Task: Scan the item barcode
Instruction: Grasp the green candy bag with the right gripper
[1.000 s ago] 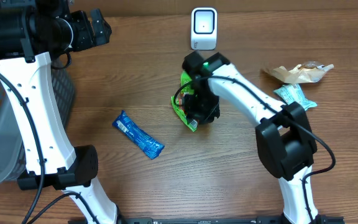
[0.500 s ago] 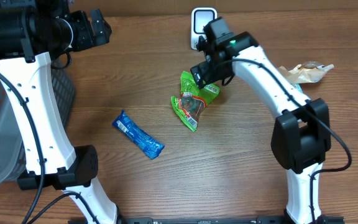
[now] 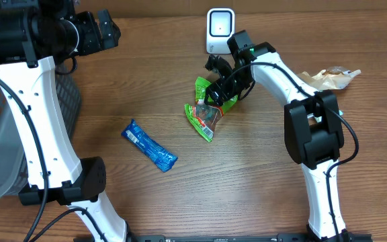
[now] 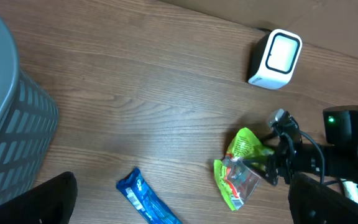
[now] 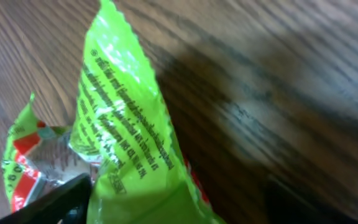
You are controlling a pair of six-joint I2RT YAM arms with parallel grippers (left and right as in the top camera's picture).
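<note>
Right end effector (image 3: 220, 82) sits over the green snack packet (image 3: 205, 113), jaws spread either side of its top flap, not clamped. I see the packet lying on the tabletop (image 3: 247, 188) near the white scanner (image 3: 220, 30). Left end effector (image 3: 105, 30) gapes wide.

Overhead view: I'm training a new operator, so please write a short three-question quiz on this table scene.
1. True or false: the blue wrapper touches the green packet.
2. The white scanner stands: A) right beside the blue wrapper; B) beyond the green packet, apart from it; C) on top of the green packet.
3. In the right wrist view, which item lies between the right arm's fingers?
Key: 1 false; 2 B; 3 the green packet.
</note>
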